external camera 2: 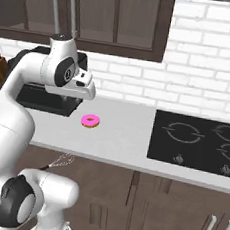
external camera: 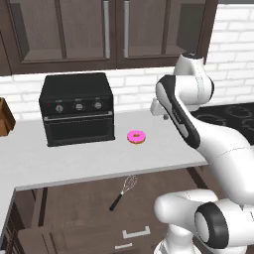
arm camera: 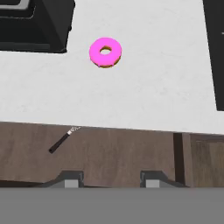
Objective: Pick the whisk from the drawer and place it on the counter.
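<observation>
The whisk lies flat on the floor of the open drawer, just under the counter's front lip, wire loops toward the counter and black handle toward me. It also shows in the right base view and in the hand view. My gripper hangs high over the counter, to the right of the donut, pointing down. In the hand view its tips are open, nothing held, above the drawer, with the whisk up and left of them.
A pink donut lies on the counter beside a black toaster oven. The black stovetop is set into the counter at the right. A knife block stands at the far left. Smaller drawers sit below.
</observation>
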Controlling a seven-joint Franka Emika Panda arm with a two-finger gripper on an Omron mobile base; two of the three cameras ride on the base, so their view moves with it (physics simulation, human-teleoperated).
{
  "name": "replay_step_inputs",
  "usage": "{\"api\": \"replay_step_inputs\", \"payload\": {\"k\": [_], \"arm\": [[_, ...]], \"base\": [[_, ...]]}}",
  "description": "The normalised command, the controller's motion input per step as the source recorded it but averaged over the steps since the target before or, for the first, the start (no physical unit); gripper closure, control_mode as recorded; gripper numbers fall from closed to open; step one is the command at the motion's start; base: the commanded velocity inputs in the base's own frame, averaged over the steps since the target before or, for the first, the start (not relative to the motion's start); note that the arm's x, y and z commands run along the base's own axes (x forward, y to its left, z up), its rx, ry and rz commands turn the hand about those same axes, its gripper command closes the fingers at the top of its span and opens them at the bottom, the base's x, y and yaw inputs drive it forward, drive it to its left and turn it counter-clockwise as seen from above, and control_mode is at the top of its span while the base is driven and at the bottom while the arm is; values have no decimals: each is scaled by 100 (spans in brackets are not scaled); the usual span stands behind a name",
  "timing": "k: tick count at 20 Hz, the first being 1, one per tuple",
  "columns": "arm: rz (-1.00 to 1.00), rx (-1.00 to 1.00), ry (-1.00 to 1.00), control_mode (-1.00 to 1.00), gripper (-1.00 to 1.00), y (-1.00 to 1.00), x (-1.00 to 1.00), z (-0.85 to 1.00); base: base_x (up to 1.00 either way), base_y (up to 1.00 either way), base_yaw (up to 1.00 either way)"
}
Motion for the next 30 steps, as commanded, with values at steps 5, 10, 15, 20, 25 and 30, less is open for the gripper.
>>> {"api": "replay_step_inputs", "payload": {"k": [5,10,15,20,25,30], "arm": [[0,0,0,-100,-100,-1,-14,-1],[0,0,0,100,-100,-6,-56,-7],[0,0,0,100,-100,0,0,0],[0,0,0,100,-100,0,0,0],[0,0,0,100,-100,0,0,0],[0,0,0,100,-100,0,0,0]], "base": [[0,0,0],[-18,-7,0],[-81,-79,0],[-1,-100,14],[37,-88,32],[1,-82,50]]}}
